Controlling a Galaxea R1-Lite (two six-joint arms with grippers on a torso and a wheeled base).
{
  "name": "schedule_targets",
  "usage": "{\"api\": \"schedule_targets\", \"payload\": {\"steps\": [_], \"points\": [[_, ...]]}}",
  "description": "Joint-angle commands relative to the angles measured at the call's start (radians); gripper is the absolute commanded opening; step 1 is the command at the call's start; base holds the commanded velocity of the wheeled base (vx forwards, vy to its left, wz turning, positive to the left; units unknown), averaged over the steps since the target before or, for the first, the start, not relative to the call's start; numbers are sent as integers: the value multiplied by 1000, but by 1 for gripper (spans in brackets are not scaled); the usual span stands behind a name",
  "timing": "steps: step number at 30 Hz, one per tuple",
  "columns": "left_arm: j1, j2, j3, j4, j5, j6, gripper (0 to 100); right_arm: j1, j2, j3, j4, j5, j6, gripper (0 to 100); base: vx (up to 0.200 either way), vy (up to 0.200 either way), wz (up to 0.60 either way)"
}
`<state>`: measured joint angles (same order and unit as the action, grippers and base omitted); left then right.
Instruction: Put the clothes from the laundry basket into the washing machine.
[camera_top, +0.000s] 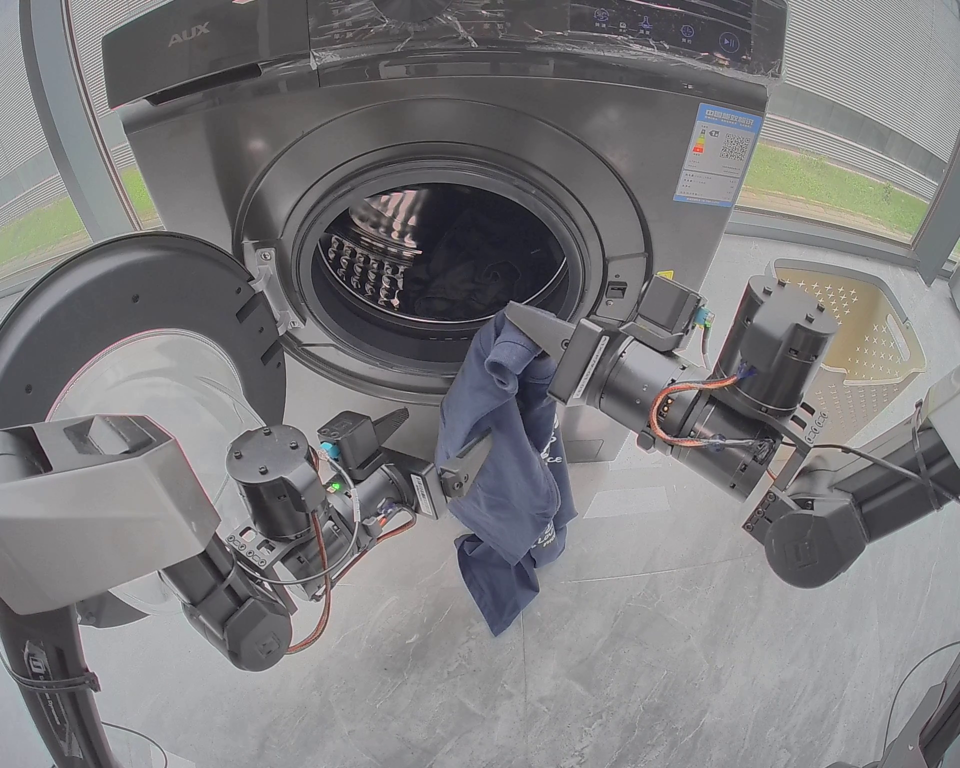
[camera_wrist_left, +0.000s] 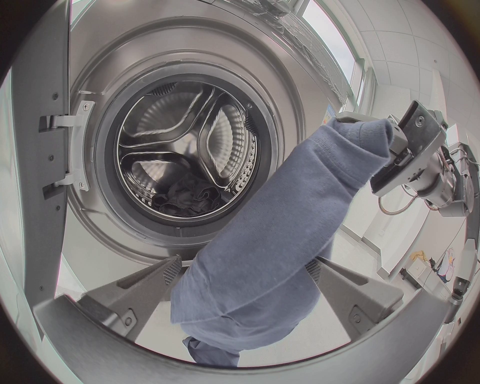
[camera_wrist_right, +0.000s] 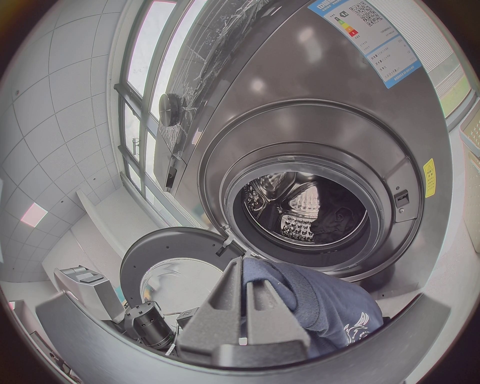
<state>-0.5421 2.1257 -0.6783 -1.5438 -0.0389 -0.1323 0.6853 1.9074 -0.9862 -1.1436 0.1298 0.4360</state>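
While my right hand (camera_top: 522, 322) is clamped tight on the ribbed upper edge of the navy blue shirt (camera_top: 510, 470), it holds that edge just in front of the lower right rim of the drum opening (camera_top: 440, 255). That leaves the rest of the cloth hanging free below it. My left hand (camera_top: 478, 452) sits lower and to the left. Its fingers (camera_wrist_left: 150, 285) are spread wide, the middle of the shirt is draped between them and nothing is pinched. I judge it is there to gather the hanging bulk so the tail does not snag on the rim.

Farther in, a heap of dark clothes (camera_wrist_left: 187, 197) lies at the bottom of the drum. The door (camera_top: 130, 330) of the washing machine (camera_top: 420, 130) is swung wide to the left, off the path of both arms. The laundry basket (camera_top: 880, 340) stands on the floor (camera_top: 650, 650) to the right of the machine, well apart from both hands. By my reading, feeding this shirt through the opening is the step in hand.
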Motion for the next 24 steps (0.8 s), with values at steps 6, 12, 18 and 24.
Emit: {"api": "schedule_targets", "payload": {"steps": [6,12,18,24], "points": [[33,46,-107,1,39,5,100,0,-1,4,-1,1,0,0,0,0,0],[76,28,-109,1,44,8,100,2,1,4,-1,1,0,0,0,0,0],[83,23,-112,1,42,7,100,2,2,4,-1,1,0,0,0,0,0],[45,57,-144,1,39,7,100,13,8,4,-1,-1,0,0,0,0,0]]}}
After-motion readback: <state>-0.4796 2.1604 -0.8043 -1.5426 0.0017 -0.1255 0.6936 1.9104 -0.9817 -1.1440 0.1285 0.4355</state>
